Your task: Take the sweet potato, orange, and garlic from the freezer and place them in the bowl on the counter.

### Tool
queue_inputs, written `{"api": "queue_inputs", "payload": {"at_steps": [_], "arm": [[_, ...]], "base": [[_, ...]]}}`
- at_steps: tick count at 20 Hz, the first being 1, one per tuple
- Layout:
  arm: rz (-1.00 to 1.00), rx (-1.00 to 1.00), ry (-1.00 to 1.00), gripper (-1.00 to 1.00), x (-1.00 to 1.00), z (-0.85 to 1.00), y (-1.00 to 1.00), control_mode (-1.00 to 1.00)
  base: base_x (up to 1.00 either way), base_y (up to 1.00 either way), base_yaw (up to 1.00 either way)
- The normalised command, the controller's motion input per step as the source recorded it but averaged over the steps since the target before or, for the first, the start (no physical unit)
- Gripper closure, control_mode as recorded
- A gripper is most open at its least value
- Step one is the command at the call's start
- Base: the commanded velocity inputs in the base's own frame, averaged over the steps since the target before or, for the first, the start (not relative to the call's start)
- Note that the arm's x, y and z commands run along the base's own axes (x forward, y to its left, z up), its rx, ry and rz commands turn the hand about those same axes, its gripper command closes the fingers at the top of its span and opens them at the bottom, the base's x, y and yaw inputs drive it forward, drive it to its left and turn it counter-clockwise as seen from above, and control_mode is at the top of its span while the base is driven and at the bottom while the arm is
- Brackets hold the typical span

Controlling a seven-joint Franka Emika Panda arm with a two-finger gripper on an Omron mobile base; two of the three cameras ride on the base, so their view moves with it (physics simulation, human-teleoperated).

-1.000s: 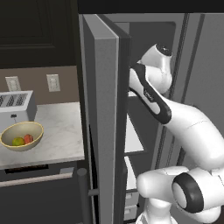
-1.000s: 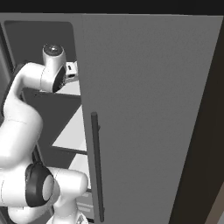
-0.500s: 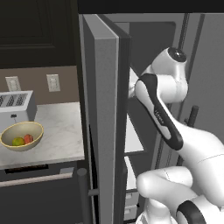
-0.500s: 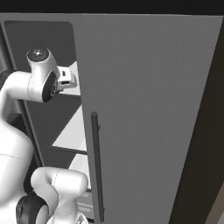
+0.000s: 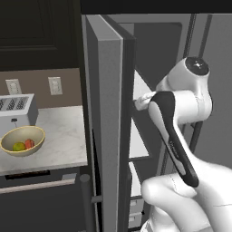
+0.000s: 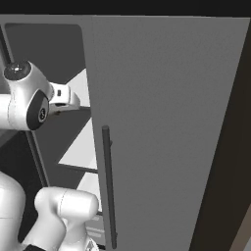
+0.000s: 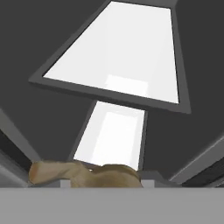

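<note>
My pincer's fingertips are cut off at the bottom of the hand view, behind a tan lump (image 7: 83, 175) I can't identify; whether I grip it, I cannot tell; in the left base view the freezer's door (image 5: 108, 136) partly hides my pincer; far to my left, two small fruits in the bowl (image 5: 22, 139) are too small to name.
</note>
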Motion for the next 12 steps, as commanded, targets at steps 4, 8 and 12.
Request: {"api": "queue_inputs", "payload": {"at_steps": [4, 8, 12], "arm": [[-0.11, 0.00, 0.00, 1.00, -0.77, 0.09, -0.24, -1.00], [-0.06, 0.00, 0.00, 1.00, -0.81, 0.04, -0.30, -1.00], [-0.05, 0.00, 0.05, 1.00, -0.92, 0.04, -0.23, -1.00]], "base": [[0.00, 0.00, 0.00], [0.00, 0.00, 0.00], [0.00, 0.00, 0.00]]}}
